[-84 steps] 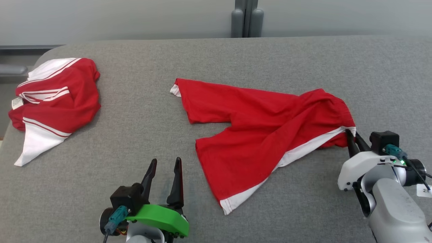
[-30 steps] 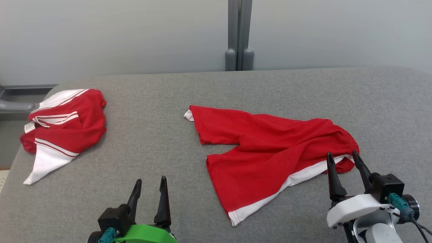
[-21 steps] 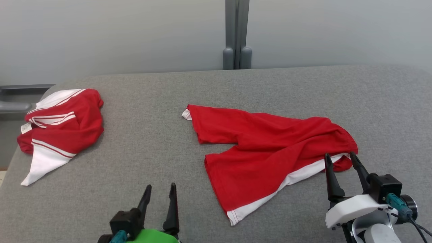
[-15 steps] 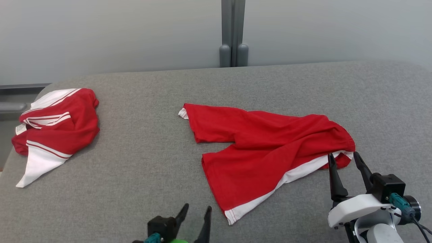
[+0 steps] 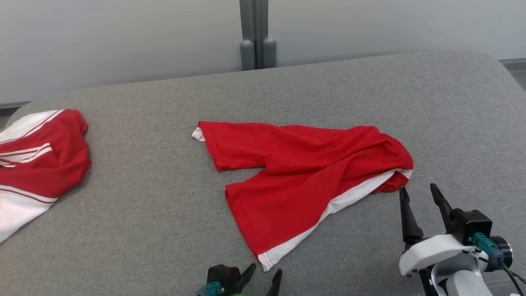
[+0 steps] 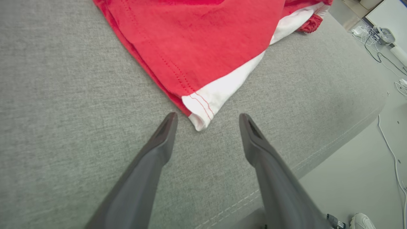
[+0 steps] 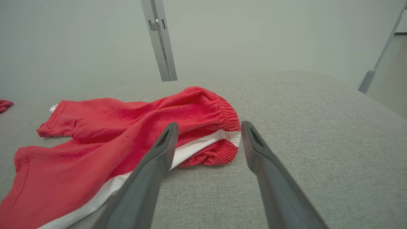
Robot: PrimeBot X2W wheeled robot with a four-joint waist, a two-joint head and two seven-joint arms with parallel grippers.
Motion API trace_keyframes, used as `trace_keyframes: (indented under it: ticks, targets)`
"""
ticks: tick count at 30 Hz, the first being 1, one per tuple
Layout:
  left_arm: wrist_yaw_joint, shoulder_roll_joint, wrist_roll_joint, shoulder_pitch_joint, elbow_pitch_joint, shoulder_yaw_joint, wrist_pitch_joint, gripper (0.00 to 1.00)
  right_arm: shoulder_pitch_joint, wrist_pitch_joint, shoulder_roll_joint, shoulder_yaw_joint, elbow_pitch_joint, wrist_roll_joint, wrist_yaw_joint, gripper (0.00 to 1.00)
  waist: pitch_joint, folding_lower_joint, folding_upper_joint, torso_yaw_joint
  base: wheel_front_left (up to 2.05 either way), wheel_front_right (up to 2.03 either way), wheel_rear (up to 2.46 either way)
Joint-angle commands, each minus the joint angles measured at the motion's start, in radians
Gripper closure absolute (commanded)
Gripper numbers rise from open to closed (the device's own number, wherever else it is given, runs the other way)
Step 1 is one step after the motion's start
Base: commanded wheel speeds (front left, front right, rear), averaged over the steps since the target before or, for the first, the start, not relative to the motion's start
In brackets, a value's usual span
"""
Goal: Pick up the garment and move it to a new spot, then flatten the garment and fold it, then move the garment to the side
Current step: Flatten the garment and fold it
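Red shorts (image 5: pixel 304 176), white side stripe: spread but rumpled at the middle of the grey fabric worktop (image 5: pixel 144 230), gripped by nothing.
Left gripper (image 6: pixel 208 117): fingers apart, the white hem corner lying between their tips, unclamped.
Right gripper (image 5: pixel 417 187): fingers apart, just beside the elastic waistband end.
Second red-and-white garment (image 5: pixel 37 156): bunched at the worktop's left edge, well apart.

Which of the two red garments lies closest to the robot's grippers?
The red shorts in the middle: hem by the left gripper, waistband by the right gripper. The striped garment lies bunched at the far left.
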Motion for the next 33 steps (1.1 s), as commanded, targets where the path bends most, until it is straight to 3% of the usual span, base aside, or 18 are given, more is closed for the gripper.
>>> trace_keyframes:
  ticks: [1,10,12,14,15,17,19,22,23,25,29,30,31,32,33]
  targets:
    - [0.007,0.004,-0.012,-0.024,0.015,-0.009,-0.014,0.0,-0.007,-0.003,-0.002,-0.002,0.003,-0.008,-0.001,0.0,0.011,0.0,-0.0001,-0.019,0.0,0.0,0.0]
    - [0.015,0.004,-0.085,-0.071,0.075,-0.083,-0.072,0.03,-0.007,-0.008,-0.002,-0.003,0.016,-0.01,-0.001,0.0,0.013,0.0,-0.0001,-0.043,0.0,0.0,0.0]
    - [0.017,0.004,-0.099,-0.083,0.084,-0.098,-0.081,0.2,-0.008,-0.009,-0.002,-0.002,0.021,-0.009,-0.001,0.0,0.012,0.0,-0.0001,-0.046,0.0,0.0,0.0]
    - [0.02,0.004,-0.112,-0.095,0.091,-0.109,-0.091,0.57,-0.01,-0.01,-0.002,-0.004,0.023,-0.011,-0.001,0.0,0.012,0.0,-0.0001,-0.049,0.0,0.0,0.0]
    - [0.022,0.004,-0.121,-0.1,0.093,-0.114,-0.097,0.68,-0.01,-0.01,-0.002,-0.006,0.024,-0.012,-0.001,0.0,0.013,0.0,-0.0001,-0.049,0.0,0.0,0.0]
    - [0.028,0.004,-0.142,-0.108,0.096,-0.118,-0.105,0.86,-0.01,-0.01,-0.002,-0.011,0.026,-0.019,-0.001,0.0,0.014,0.0,-0.0001,-0.049,0.0,0.0,0.0]
    - [0.033,0.004,-0.156,-0.118,0.108,-0.124,-0.11,0.98,-0.012,-0.01,-0.002,-0.016,0.03,-0.026,-0.001,0.0,0.016,0.0,-0.0001,-0.047,0.0,0.0,0.0]
    - [0.043,0.004,-0.174,-0.129,0.14,-0.142,-0.113,0.98,-0.017,-0.011,-0.002,-0.019,0.035,-0.03,-0.001,0.0,0.021,0.0,-0.0001,-0.044,0.0,0.0,0.0]
    - [0.046,0.004,-0.18,-0.137,0.151,-0.153,-0.114,0.95,-0.018,-0.012,-0.002,-0.02,0.036,-0.031,-0.001,0.0,0.024,0.0,-0.0001,-0.043,0.0,0.0,0.0]
    - [0.047,0.004,-0.197,-0.148,0.163,-0.166,-0.115,0.8,-0.021,-0.012,-0.002,-0.021,0.038,-0.032,-0.001,0.0,0.028,0.0,-0.0001,-0.041,0.0,0.0,0.0]
    - [0.056,0.005,-0.217,-0.167,0.178,-0.195,-0.116,0.72,-0.03,-0.011,-0.002,-0.028,0.048,-0.036,-0.001,0.0,0.036,0.0,-0.0001,-0.035,0.0,0.0,0.0]
    - [0.058,0.005,-0.222,-0.171,0.181,-0.2,-0.116,0.74,-0.034,-0.012,-0.002,-0.029,0.052,-0.036,-0.001,0.0,0.038,0.0,-0.0001,-0.034,0.0,0.0,0.0]
    - [0.06,0.005,-0.225,-0.177,0.184,-0.208,-0.116,0.84,-0.039,-0.012,-0.002,-0.03,0.056,-0.039,-0.001,0.0,0.04,0.0,-0.0001,-0.032,0.0,0.0,0.0]
    - [0.06,0.005,-0.228,-0.181,0.185,-0.213,-0.116,1.0,-0.043,-0.011,-0.002,-0.031,0.061,-0.044,-0.001,0.0,0.042,0.0,-0.0001,-0.03,0.0,0.0,0.0]
    - [0.062,0.005,-0.231,-0.186,0.184,-0.216,-0.116,1.0,-0.048,-0.008,-0.002,-0.035,0.069,-0.052,-0.001,0.0,0.044,0.0,-0.0001,-0.026,0.0,0.0,0.0]
